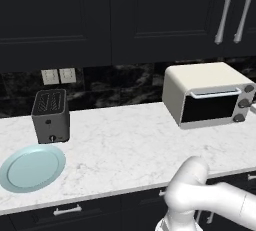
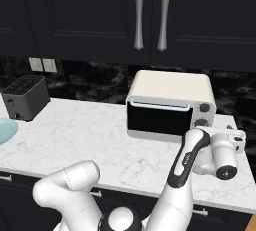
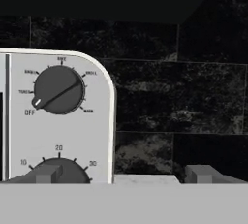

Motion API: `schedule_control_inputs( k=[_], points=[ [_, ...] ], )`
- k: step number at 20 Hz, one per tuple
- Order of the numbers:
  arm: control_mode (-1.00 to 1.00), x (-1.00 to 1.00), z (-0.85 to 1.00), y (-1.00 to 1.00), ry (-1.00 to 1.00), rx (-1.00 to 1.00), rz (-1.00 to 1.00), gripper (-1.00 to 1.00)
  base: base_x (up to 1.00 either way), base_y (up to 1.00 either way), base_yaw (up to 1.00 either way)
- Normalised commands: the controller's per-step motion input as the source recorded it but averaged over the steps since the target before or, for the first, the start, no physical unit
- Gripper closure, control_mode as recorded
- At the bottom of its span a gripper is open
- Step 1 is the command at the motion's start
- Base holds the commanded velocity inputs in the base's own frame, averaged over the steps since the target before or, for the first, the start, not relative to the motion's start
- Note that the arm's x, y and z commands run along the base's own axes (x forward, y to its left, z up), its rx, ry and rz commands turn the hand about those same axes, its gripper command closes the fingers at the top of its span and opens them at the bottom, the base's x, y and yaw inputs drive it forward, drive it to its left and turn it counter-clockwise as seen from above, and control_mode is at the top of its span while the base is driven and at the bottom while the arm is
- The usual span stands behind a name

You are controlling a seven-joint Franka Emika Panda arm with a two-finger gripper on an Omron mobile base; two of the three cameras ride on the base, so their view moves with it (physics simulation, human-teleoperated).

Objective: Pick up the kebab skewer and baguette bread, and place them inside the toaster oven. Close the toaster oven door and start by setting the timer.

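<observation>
My hand: fingers spread wide apart, nothing between them. It hovers close in front of the toaster oven, at its right-hand control panel. One fingertip sits over the lower timer knob; the other is off the oven's right edge, against dark tile backsplash.

Upper mode knob: white pointer aimed lower left, toward the OFF mark.

Toaster oven door is shut, its pale bar handle along the top edge. Oven stands on the white marble bench, right end.

Left end of bench: light blue plate near the front edge, bare. Behind it, dark grey slot toaster.

Beyond: wall outlets, dark upper cabinets with two silver handles.
</observation>
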Motion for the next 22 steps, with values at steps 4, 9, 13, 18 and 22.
schedule_control_inputs(
  k=[4, 9, 13, 18, 22],
  points=[
    [-1.00, -0.35, -0.25, 0.12, 0.00, 0.00, 0.00, -1.00, 0.00, 0.00, 0.00],
    [-1.00, -0.12, -0.19, 0.02, 0.00, 0.00, 0.00, -1.00, 0.00, 0.00, 0.00],
    [-1.00, 0.00, -0.19, 0.00, 0.00, 0.00, 0.00, -1.00, 0.00, 0.00, 0.00],
    [-1.00, 0.00, -0.15, 0.04, 0.00, 0.01, 0.03, -1.00, 0.00, 0.00, 0.00],
    [-1.00, 0.01, 0.00, 0.24, 0.00, 0.01, 0.02, -1.00, 0.00, 0.00, 0.00]
  ],
)
